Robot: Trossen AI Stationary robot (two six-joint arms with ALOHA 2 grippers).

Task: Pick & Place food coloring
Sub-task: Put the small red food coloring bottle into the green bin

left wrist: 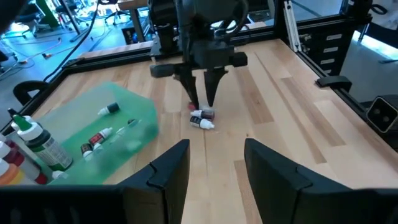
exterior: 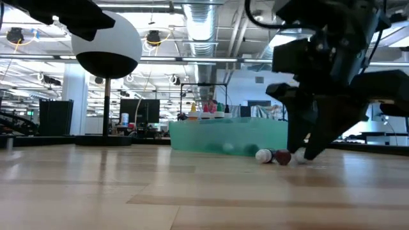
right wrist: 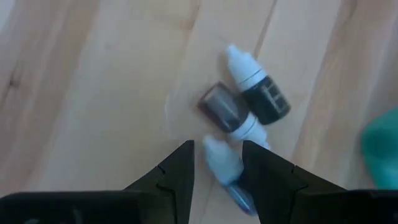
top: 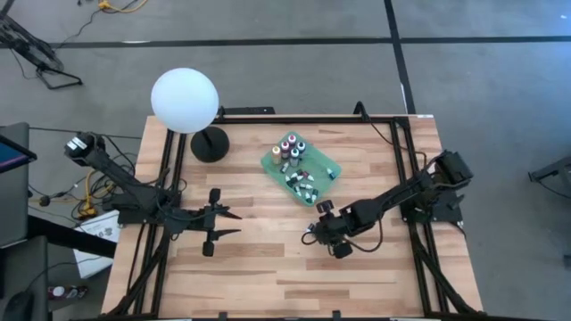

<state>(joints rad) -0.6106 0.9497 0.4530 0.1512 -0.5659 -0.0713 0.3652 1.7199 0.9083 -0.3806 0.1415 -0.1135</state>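
Three tiny food coloring bottles lie on their sides in a cluster on the wooden table, near the green tray (top: 326, 168). One is black with a white cap (right wrist: 261, 87), one is dark red (right wrist: 225, 111), and one has a white cap and a bluish body (right wrist: 221, 163). My right gripper (right wrist: 217, 158) points down at the table, with a finger on either side of the white-capped bottle's cap end. I cannot tell whether it touches the bottle. My left gripper (top: 234, 223) is open and empty at the table's left.
The tray holds several more bottles: some stand upright at its far end (top: 290, 147) and some lie flat (top: 306, 185). A white globe lamp (top: 185, 100) on a black base (top: 210, 143) stands at the far left. A black frame runs along the table's edges.
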